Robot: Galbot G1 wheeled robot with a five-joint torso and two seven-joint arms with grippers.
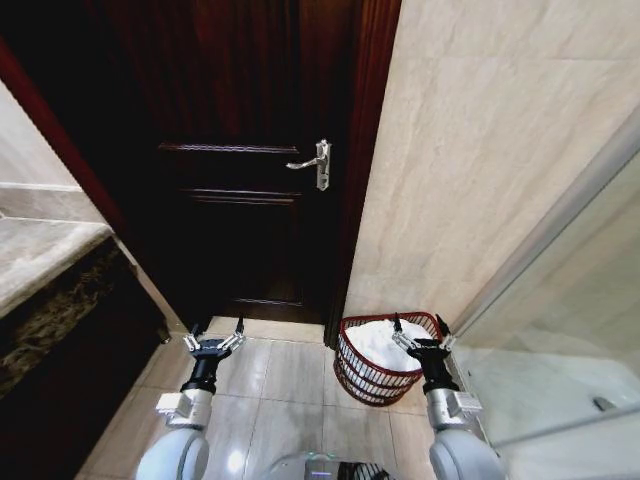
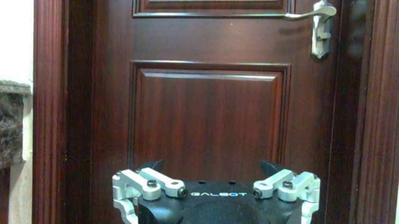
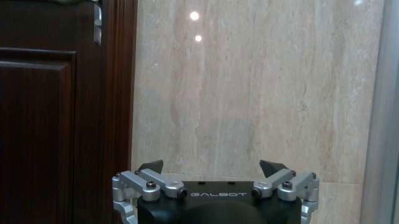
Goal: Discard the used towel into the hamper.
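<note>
right gripper [image 1: 418,328] fingers spread over the towel [image 1: 385,343] in the hamper [image 1: 372,381].

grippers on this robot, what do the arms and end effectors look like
Both match: the left end effector and right end effector have black bodies, silver metal linkage brackets with dark bolts, and short black pointed fingertips. White GALBOT lettering marks the black housing in both wrist views. The forearms are glossy silver-grey, with black wrist sections.

Dark wooden door [image 1: 250,160] — beige marble wall [image 1: 480,150], tiled floor [image 1: 290,380].
</note>
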